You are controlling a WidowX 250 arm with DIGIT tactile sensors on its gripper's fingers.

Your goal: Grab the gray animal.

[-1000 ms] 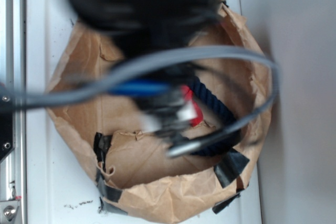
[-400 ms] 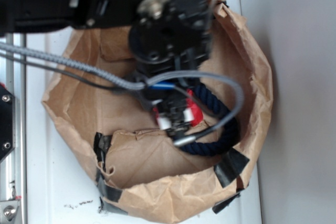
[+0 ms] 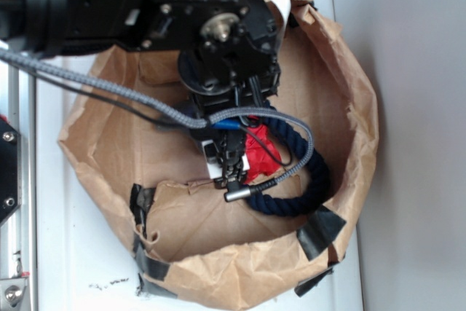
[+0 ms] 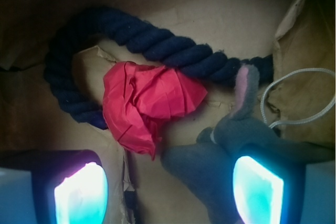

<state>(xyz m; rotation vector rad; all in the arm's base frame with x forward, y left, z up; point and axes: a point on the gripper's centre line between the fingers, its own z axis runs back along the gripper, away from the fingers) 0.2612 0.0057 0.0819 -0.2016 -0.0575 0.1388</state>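
Just beside the gray animal lie red wad and rope; pincer spread wide

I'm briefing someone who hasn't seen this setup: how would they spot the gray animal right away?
Look inside the brown paper bag, where a thick navy rope curls around a crumpled red paper wad. In the wrist view, the gray animal lies just right of the wad. It alone is soft, gray and plush, with a pink-lined ear pointing up toward the rope.

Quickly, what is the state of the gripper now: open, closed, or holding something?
Gripper: open, holding nothing; the gray animal lies by one finger, not clamped.
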